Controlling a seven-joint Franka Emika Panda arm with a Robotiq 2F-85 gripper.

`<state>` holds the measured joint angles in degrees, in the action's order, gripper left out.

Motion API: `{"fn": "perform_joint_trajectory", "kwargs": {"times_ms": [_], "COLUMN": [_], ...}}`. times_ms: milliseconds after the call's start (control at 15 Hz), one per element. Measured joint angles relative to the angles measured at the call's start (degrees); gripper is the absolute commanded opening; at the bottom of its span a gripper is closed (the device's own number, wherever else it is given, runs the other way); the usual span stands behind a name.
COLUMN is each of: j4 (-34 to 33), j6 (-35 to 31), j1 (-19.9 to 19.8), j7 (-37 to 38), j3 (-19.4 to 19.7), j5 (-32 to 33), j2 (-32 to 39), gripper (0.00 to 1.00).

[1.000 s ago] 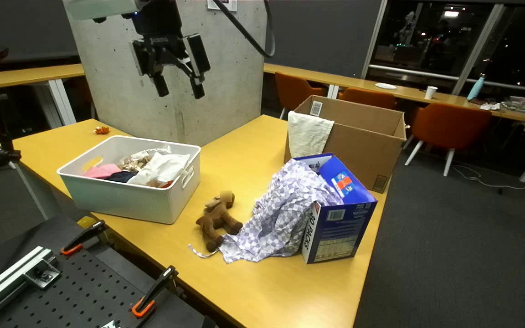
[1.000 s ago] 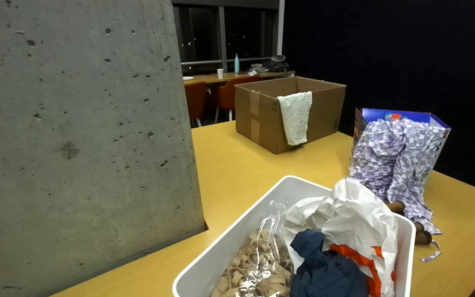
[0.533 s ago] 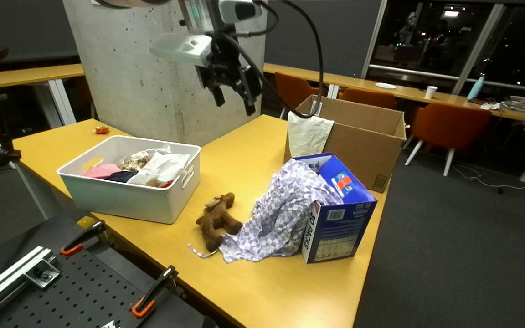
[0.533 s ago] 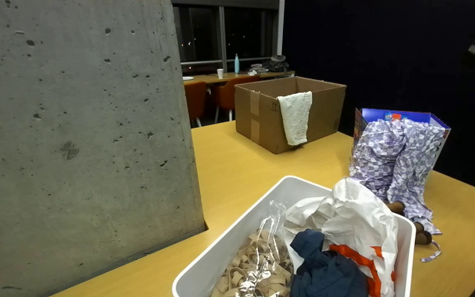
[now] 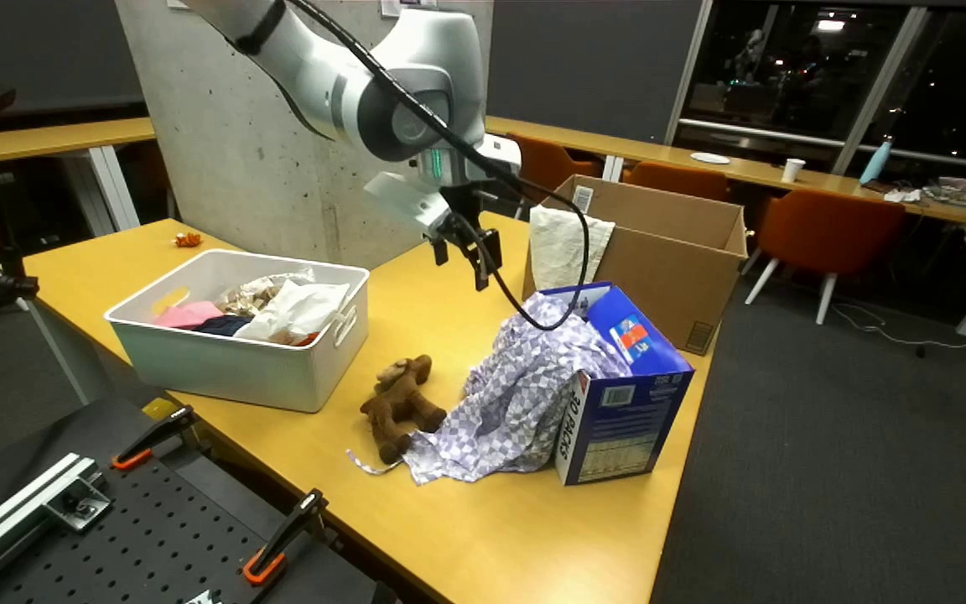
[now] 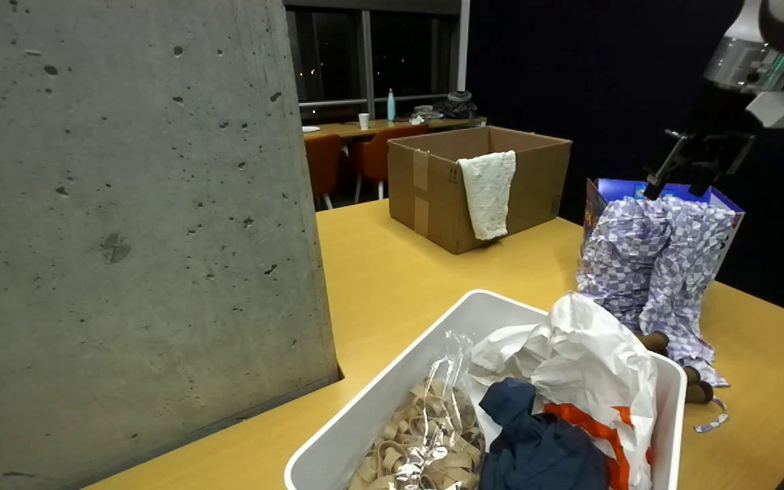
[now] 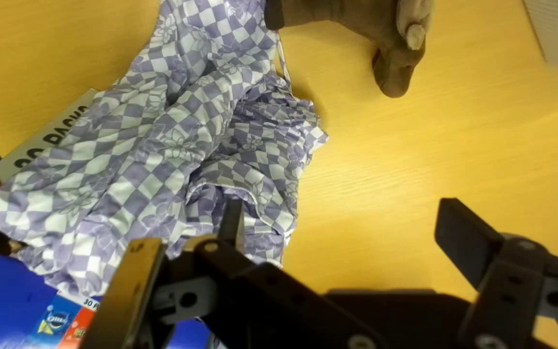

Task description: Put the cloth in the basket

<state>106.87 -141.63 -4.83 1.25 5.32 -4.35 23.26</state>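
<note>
My pincer [image 7: 344, 224]: spread wide, holding nothing.
Checkered cloth [image 7: 162, 145]: draped from the blue box [image 5: 630, 419] onto the desk [image 5: 550, 537] (my likely target, though a pale towel [image 5: 557, 252] hangs nearby).
White basket [image 5: 223, 369]: that cloth isn't in yet; I judge grasp, carry and release remain.

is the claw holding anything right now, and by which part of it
Nothing is held: the claw stands open, its jaws apart, and the checkered cloth hangs ungripped over the edge of the blue box.
</note>
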Motion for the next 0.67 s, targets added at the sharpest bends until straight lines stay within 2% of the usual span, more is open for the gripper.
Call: {"fn": "perform_joint_trajectory", "kwargs": {"times_ms": [333,667], "j4": [-7.57,-7.77], "j6": [0.43,0.64], "j1": [-0.4,-1.21], "j7": [7.34,13.29], "j3": [0.4,2.56], "j5": [-0.14,-0.15], "j2": [9.36,11.44], "gripper": [1.0,1.0]}}
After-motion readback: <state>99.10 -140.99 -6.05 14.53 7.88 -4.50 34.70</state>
